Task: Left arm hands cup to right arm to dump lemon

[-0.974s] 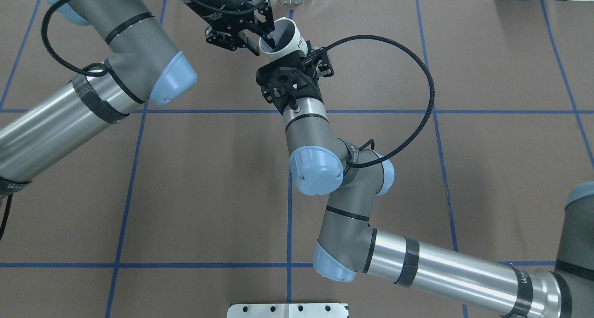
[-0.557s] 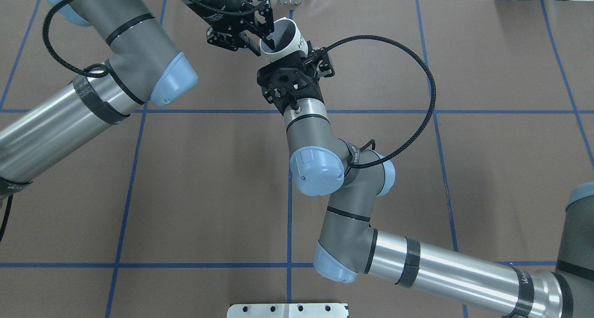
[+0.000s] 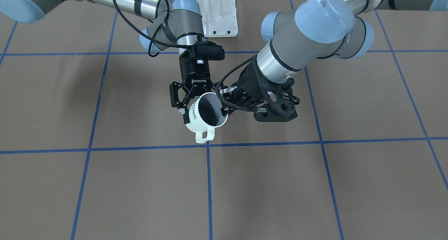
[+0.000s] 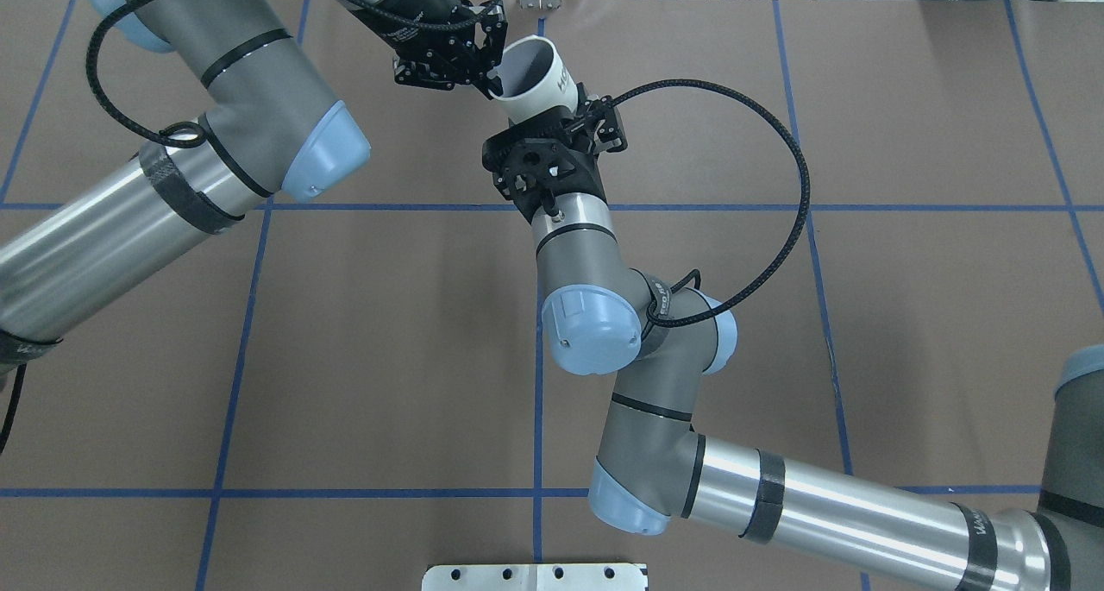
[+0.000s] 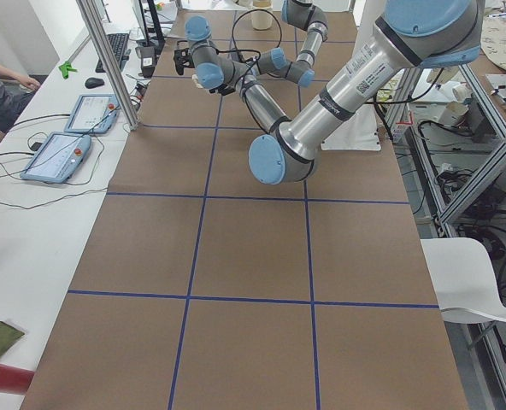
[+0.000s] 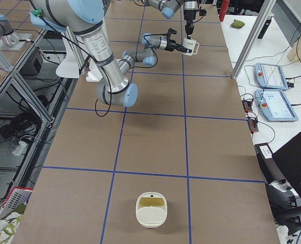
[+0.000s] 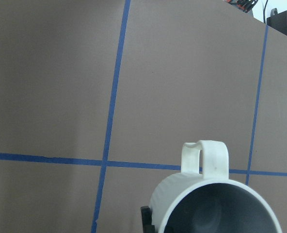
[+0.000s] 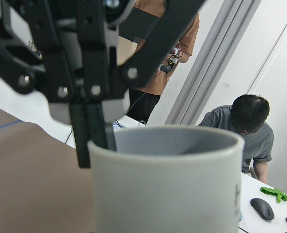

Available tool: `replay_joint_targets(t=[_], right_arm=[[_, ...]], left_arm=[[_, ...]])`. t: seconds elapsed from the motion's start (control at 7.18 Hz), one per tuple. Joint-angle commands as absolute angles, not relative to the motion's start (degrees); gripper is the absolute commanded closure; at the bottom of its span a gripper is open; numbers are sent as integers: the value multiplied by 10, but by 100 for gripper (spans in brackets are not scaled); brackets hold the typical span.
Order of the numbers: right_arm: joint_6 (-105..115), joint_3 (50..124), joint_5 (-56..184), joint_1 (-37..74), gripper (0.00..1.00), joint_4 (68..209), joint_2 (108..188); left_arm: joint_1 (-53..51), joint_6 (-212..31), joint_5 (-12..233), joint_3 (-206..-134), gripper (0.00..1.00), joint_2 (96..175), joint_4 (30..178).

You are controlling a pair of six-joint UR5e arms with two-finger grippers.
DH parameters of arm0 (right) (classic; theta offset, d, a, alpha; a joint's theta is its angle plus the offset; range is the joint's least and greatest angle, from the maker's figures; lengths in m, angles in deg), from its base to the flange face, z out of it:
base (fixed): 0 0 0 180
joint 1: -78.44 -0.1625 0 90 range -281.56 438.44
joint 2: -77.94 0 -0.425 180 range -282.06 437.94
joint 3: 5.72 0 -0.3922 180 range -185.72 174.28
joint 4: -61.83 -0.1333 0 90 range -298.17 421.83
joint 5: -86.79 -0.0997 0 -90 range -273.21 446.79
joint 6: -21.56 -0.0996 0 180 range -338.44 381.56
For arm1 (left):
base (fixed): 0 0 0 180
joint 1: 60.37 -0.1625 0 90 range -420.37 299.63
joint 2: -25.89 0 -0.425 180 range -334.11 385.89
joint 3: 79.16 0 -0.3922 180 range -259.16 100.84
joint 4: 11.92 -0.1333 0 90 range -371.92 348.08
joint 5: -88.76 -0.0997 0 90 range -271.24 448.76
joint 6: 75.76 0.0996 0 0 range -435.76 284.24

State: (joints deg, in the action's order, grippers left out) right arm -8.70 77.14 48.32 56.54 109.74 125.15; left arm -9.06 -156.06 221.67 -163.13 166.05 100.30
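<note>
Since a second ago the mug [image 4: 536, 78] has stayed almost in place, and both hands have stayed with it. It hangs above the brown tabletop [image 4: 388, 315] near the far middle, tilted, with its mouth turned up toward the left arm and its handle [image 3: 204, 136] pointing away from the robot. The left hand [image 4: 490, 78] is nearly closed and pinches the rim: the right wrist view shows one finger outside the wall and one just inside. The right hand [image 3: 197, 105] is opening around the ribbed body from below. One finger is at the side beside the "HOME" lettering, and the other is hidden behind the mug. The grey inside is too dim to show what it holds. A white dish [image 6: 151, 209] with something yellowish in it sits on the tabletop at the robot's right end, well apart from the mug.
</note>
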Motion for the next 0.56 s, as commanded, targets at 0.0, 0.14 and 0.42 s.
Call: replay_joint_targets(t=[0.0,0.14,0.42], right_arm=[[-87,779,486,572,1,1096,1254],[-87,793,490,584,1,1095,1263],[-84,833,496,616,1,1046,1307]], left_arm=[[-91,-1563,2216,-1629,100,1661,1002],[-91,-1563,2216,-1629,100,1661,1002],[-90,-1563,2215,-1628,100,1661,1002]])
